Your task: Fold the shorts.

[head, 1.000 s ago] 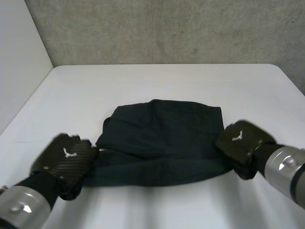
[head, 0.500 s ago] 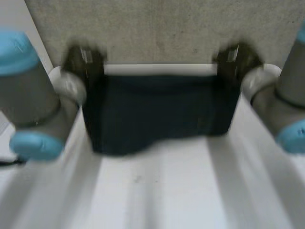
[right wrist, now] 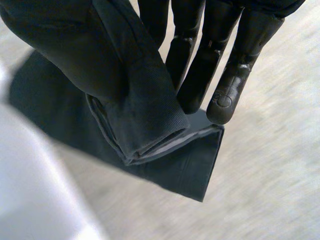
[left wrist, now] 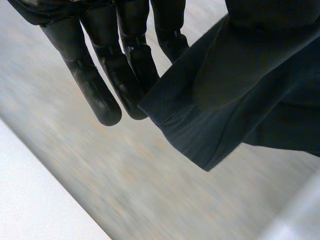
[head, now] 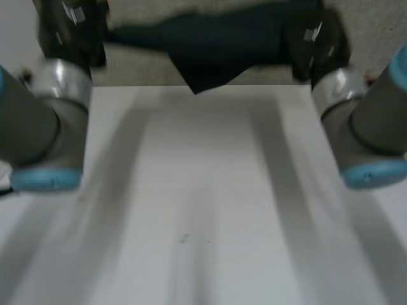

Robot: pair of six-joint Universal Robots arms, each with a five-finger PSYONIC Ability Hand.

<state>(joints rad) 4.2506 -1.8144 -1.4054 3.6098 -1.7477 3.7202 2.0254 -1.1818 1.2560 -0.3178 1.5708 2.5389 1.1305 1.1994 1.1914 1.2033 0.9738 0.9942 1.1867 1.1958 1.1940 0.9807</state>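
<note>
The dark navy shorts [head: 222,41] hang in the air, stretched between my two raised hands above the table's far edge, with a corner drooping in the middle. My left hand [head: 67,25] holds their left end; in the left wrist view the cloth [left wrist: 240,90] is pinched beside its nearly straight fingers [left wrist: 95,75]. At the other end, my right hand [head: 315,41] holds the shorts. In the right wrist view a folded hem of the shorts [right wrist: 125,90] sits pinched against its straight fingers [right wrist: 235,65].
The white table [head: 203,190] lies bare below the lifted cloth. A grey wall [head: 375,25] rises behind it. My left arm [head: 44,127] and my right arm [head: 369,133] stand tall at either side of the table.
Both hands went from the table's near side up and away, lifting the shorts off the surface. The cloth now hangs high in front of the wall.
</note>
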